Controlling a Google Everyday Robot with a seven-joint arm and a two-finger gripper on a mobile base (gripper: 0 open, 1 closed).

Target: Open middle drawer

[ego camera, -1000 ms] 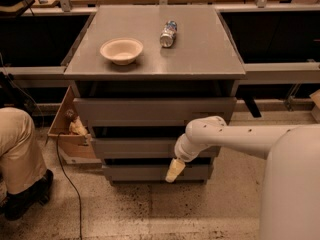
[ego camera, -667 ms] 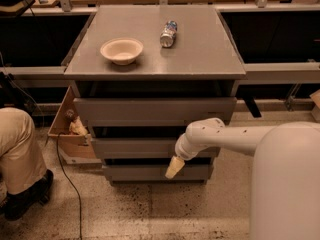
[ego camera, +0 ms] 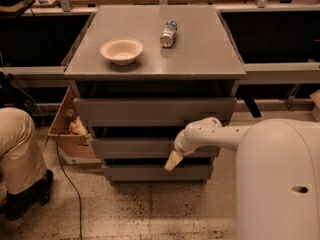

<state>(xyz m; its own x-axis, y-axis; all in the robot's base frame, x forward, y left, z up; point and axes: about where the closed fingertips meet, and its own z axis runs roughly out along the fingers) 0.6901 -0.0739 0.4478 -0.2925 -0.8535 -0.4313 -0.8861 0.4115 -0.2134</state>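
Pincer hanging low, right of centre, at gap under middle drawer; released or clenched, cannot tell. Drawer just above and behind tip, second of three, long axis left-right. Likely needs pull outward, across that axis.

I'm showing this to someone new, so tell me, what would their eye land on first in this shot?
The robot's big white body fills the lower right, its arm reaching left so the tool hangs at the lower edge of the middle drawer of the grey cabinet. On the cabinet top sit a pale bowl and, to its right, a small can lying on its side. A person's trouser leg shows at the left edge.
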